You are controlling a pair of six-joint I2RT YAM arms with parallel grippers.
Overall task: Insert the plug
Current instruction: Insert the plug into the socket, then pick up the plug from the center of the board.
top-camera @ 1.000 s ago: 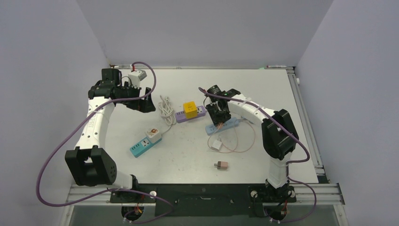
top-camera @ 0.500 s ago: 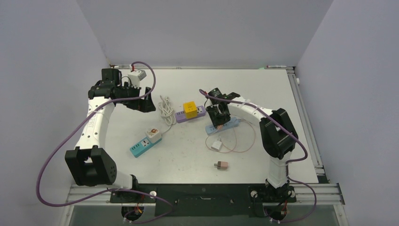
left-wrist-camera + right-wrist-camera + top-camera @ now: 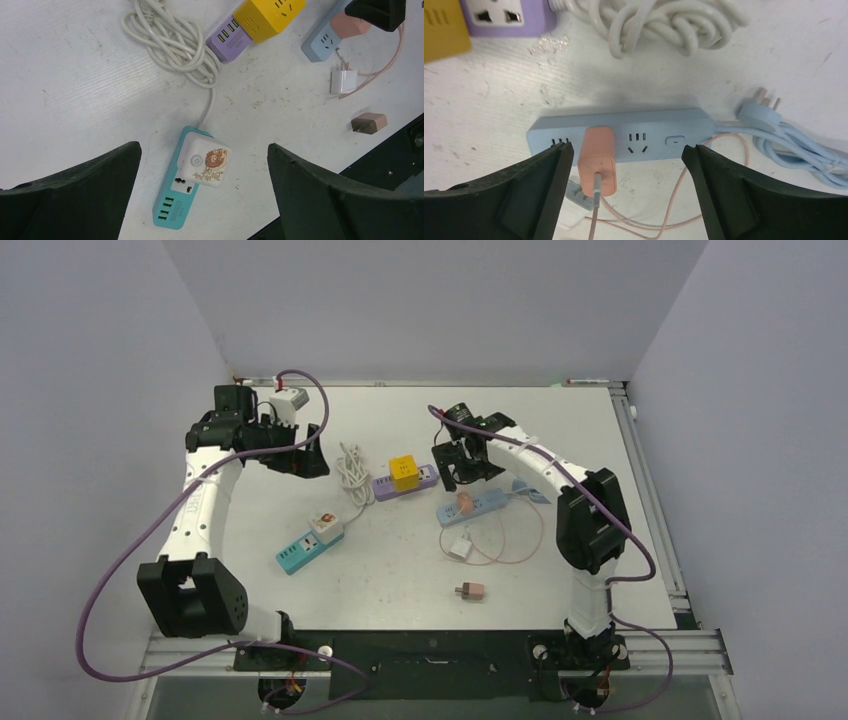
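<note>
Half a second ago the right gripper (image 3: 460, 462) sat low over the blue power strip (image 3: 487, 504). Now it has risen and drawn back toward the purple power strip (image 3: 384, 486), its jaws spread with nothing between them. The pink plug (image 3: 465, 503) is left standing in the blue strip's socket, so the insertion looks done and probably only a retreat remains. The right wrist view shows what the overhead cannot: the plug sits squarely against the strip's face beside the small ports, its thin cable (image 3: 595, 205) trailing off, with the fingers well apart on either side. The left gripper (image 3: 203, 146), parked far off and also gaping empty, looks down on a teal power strip (image 3: 170, 212) carrying a white adapter (image 3: 205, 165), with a loose brown charger (image 3: 369, 123) nearby.
</note>
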